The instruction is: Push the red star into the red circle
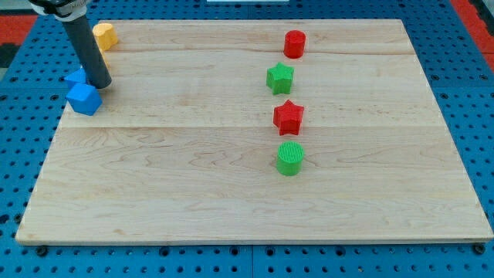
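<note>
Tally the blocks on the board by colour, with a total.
Red: 2, star and circle
Green: 2, star and circle
Blue: 2, and
Yellow: 2
Total: 8

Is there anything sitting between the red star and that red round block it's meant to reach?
Yes. In the camera view a green star sits between the red star and the red circle.

My tip [101,82] at table [193,201] left edge, hemmed by two blue blocks [84,99] and two yellow blocks [104,35]. Wide bare table between me and the right-hand column. Green star [280,78] stands between red star [289,116] and red circle [294,44]; green circle [290,158] just below.
</note>
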Motion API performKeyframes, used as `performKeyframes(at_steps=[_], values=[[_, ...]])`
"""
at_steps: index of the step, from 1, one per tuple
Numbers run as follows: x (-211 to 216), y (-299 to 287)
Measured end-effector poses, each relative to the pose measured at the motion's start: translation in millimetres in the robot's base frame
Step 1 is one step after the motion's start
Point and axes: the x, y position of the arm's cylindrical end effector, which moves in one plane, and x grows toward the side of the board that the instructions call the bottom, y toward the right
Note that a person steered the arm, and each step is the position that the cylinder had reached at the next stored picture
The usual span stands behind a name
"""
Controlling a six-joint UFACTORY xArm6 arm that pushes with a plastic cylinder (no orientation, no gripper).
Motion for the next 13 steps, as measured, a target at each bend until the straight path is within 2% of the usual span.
performKeyframes(at_steps=[1,2,3,4,5,6,7,8,9,10,12,13], values=[[0.0,10.2],[11.4,52.8],[40.1,120.5],[115.1,189.8],[112.8,282.6],[98.6,329.3],[75.9,339.5],[119.8,328.7],[128.8,288.4],[101.2,268.0],[61.7,324.7],[58.7,356.4]])
